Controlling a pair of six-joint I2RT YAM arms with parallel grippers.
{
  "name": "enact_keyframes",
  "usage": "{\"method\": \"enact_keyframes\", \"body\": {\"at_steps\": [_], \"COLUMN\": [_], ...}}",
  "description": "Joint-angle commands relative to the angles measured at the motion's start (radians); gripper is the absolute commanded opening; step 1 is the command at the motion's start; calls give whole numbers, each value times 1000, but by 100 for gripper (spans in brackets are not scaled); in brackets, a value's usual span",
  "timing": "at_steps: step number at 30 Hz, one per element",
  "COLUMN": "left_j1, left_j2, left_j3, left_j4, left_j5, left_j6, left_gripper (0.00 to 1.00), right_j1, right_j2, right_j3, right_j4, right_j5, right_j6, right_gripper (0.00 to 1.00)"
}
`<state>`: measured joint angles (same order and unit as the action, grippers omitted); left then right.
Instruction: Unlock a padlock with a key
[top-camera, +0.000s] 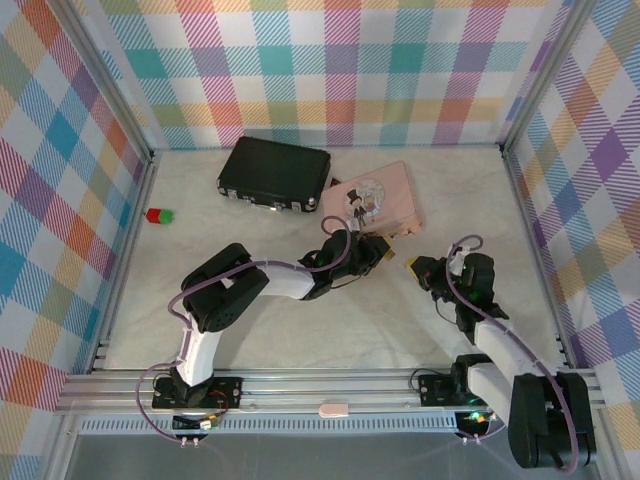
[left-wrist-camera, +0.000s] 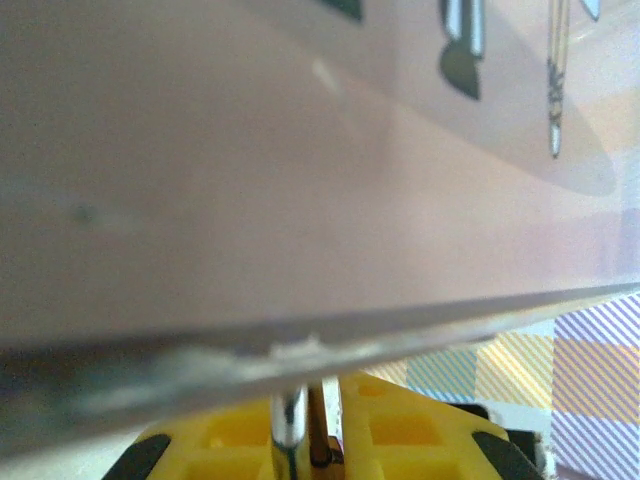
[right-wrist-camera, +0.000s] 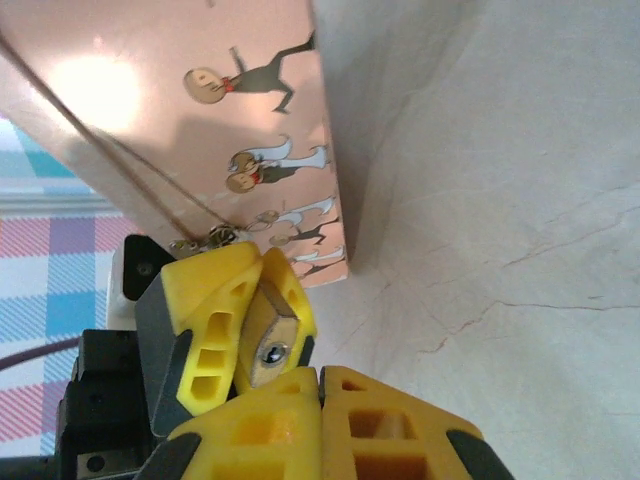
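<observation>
Pinching the padlock (right-wrist-camera: 266, 338) is the L gripper (top-camera: 383, 255). Its chunky yellow plastic fingers, ribbed w/ square cut-outs, clamp the small brass body from both sides. Seen from the R wrist, the lock's flat brass face points at the camera, w/ a round silvery keyhole plug in the middle. The lock hangs just off the low corner of the pink box (top-camera: 395, 190), above the table (right-wrist-camera: 500, 250).

From the L wrist, the thin polished shackle (left-wrist-camera: 289, 425) stands up btwn the yellow fingers, w/ a sliver of brass beside it. It runs up to the box's bottom edge, but contact is too blurred to call.

R gripper (right-wrist-camera: 320, 378) has its yellow fingers pressed tight together, tips right below the padlock face. Can't tell if anything thin is nipped btwn them.

The pink box is flat, rectangular and glossy, w/ small cartoon figures printed along its side and a round picture on the lid. It lies tilted at mid-table, just R of a black hard case (top-camera: 275, 175), which is rectangular w/ metal clasps on its near edge.

The table is cream and matte, w/ fine marble-like veins. A red-and-green block (top-camera: 158, 215) sits well apart, near the L wall. The walls (top-camera: 350, 70) are pastel plaid in alu framing.
</observation>
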<state>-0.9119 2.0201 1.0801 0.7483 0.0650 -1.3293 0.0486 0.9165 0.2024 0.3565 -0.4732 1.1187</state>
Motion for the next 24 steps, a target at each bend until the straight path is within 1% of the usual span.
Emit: {"method": "enact_keyframes", "body": {"at_steps": [1,4,8,12,15,19,24], "left_j1": [-13,-19,-22,-27,-27,-27,-28], "left_j2": [-12,-9,-15,-11,-5,0,6], "left_j3": [9,9,6,9,15,20,23], "left_j4": [127,131,128,125,122,120,126], "left_j5": [-55,-64,-76,-89,-86,-85,-84], "left_j6": [-55,-62,-64,-63,-66,-67,-74], "left_gripper": [0,0,0,0,0,0,0], "right_j1": [10,17,31,73,82,101,122], "right_j2": [-39,-30,36,72,50,14,34], "right_j3": [-24,-27,-34,-41,-46,-32,-32], "right_j4": [-28,6,123,216,228,191,208], "right_j5": [89,102,97,142,170,195,221], "right_j6": [63,90,134,169,183,181,195], "right_gripper": [0,0,0,0,0,0,0]}}
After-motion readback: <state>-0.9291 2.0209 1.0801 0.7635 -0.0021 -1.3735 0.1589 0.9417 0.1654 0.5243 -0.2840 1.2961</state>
